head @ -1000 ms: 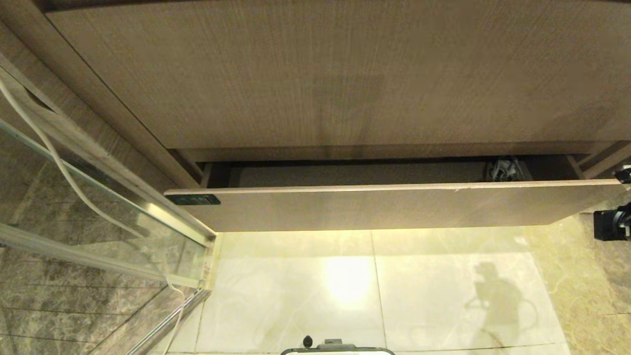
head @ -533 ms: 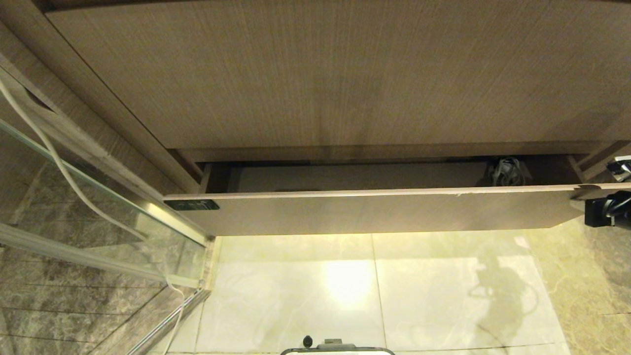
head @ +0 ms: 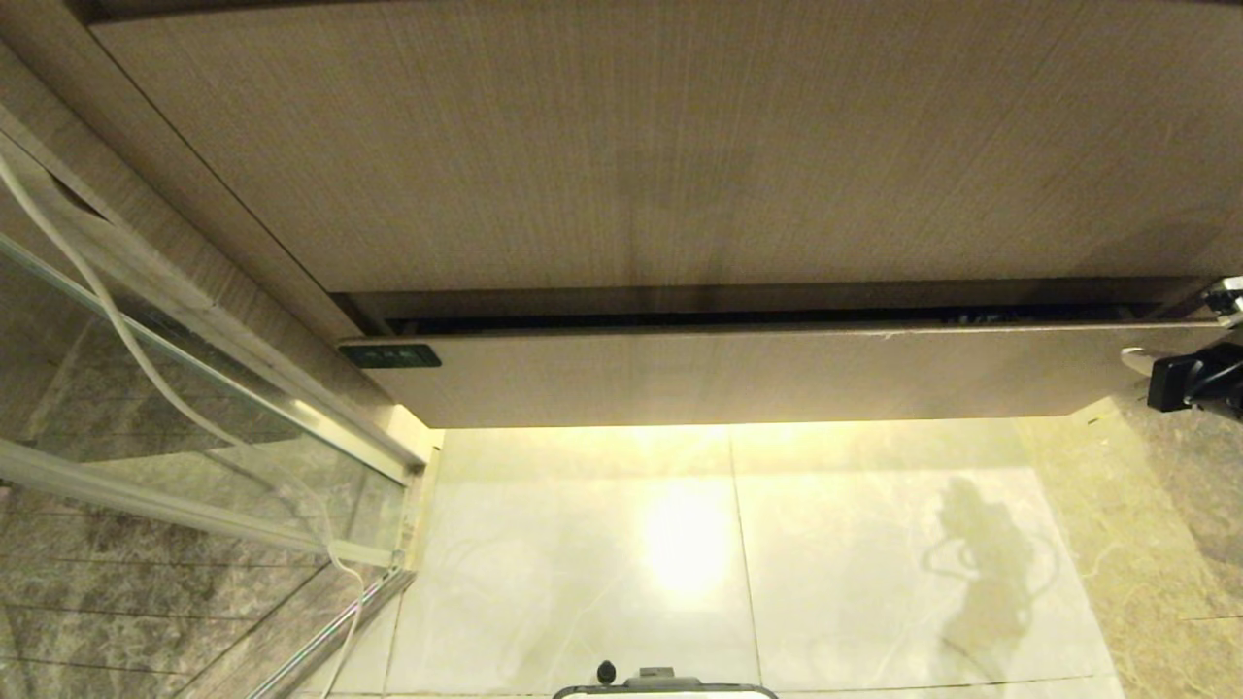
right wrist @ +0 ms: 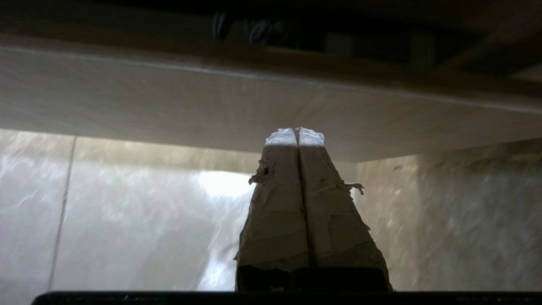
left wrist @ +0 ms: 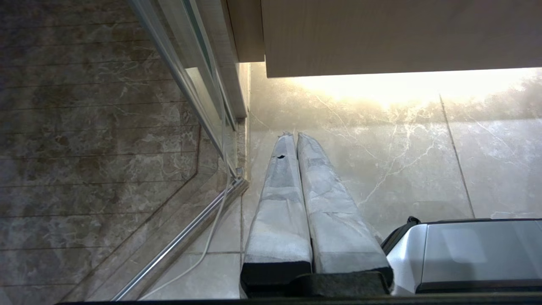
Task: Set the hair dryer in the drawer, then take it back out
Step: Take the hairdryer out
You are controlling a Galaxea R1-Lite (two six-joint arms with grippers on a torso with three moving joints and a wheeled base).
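The drawer (head: 738, 374) is standing almost closed beneath the taller wood panel (head: 621, 146), leaving only a thin dark slot along its top edge. Its long axis is running crosswise under the panel, with the small black label (head: 390, 355) at the left end of the front.

The hair dryer is lying inside, behind the right part of the front; only a dark bundle of cord (right wrist: 258, 29) is showing through the slot in the right wrist view, and the white body is hidden.

The right tool (right wrist: 295, 134) is sitting at the right end of the drawer front, fingers clenched together and grasping nothing, their tips pressing on or just short of the front's lower face; contact cannot be confirmed. The dryer is therefore lying beyond the front from this tool, and the right arm is the nearer one.

The left tool (left wrist: 291, 137) is hanging parked over the floor (head: 680, 553) below the drawer's left end, clenched and empty.
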